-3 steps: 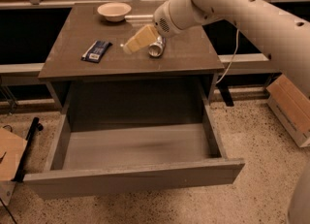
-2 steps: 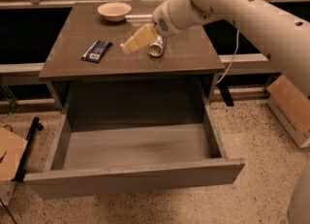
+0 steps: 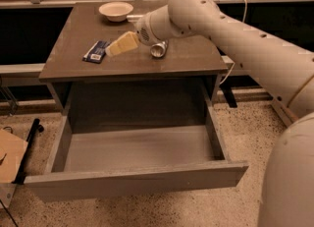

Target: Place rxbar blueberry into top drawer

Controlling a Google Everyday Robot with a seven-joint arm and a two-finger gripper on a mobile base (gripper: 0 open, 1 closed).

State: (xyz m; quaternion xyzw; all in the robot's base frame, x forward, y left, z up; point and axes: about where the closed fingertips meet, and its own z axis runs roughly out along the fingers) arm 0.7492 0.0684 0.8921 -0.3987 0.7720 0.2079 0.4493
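The rxbar blueberry (image 3: 96, 51), a flat dark blue bar with white lettering, lies on the left part of the brown table top (image 3: 73, 34). My gripper (image 3: 112, 49) hangs just above the table, right beside the bar's right edge, its tip pointing left at the bar. The arm reaches in from the right. The top drawer (image 3: 137, 179) below the table top is pulled fully out, and its light grey inside holds nothing.
A silver can (image 3: 158, 49) lies on its side on the table just right of my gripper, under the wrist. A cream bowl (image 3: 116, 11) stands at the back of the table. A brown cardboard piece (image 3: 9, 155) and a black rod (image 3: 28, 150) lie on the floor at left.
My gripper has moved left across the table top, from beside the can to right next to the bar. The bar, can, bowl and drawer have not moved.
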